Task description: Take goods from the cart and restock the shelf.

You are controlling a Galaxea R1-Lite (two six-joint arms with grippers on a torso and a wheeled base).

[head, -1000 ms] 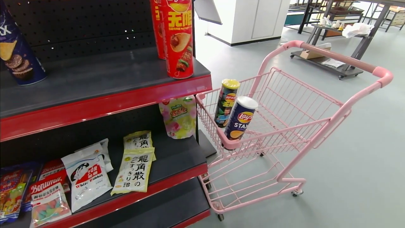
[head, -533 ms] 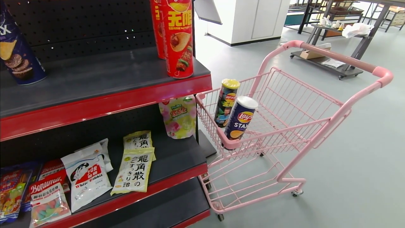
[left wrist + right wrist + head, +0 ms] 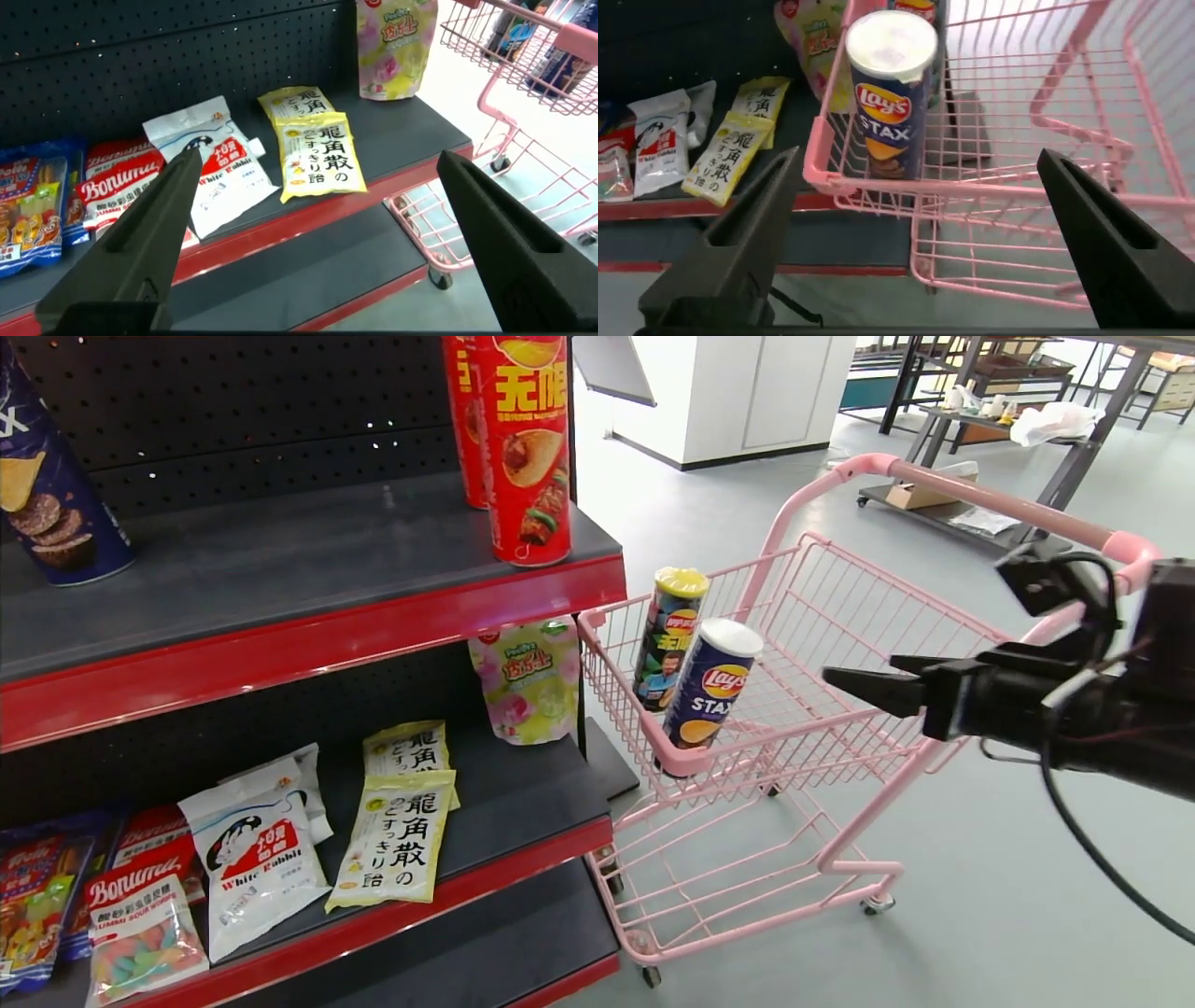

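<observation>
My spread right claw (image 3: 836, 679) hangs facing the blue chip can (image 3: 711, 695); clipping the pink cart's rim (image 3: 681, 761) could topple it.

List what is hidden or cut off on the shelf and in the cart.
Head view: the red cans lose their tops to the upper edge; the shelf's blue can is cut by the left edge.
Head view: the cart's blue can hides part of the yellow-lidded can; the pink rim hides the blue can's base.
Left wrist view: the sweets bags run off the edge.
</observation>
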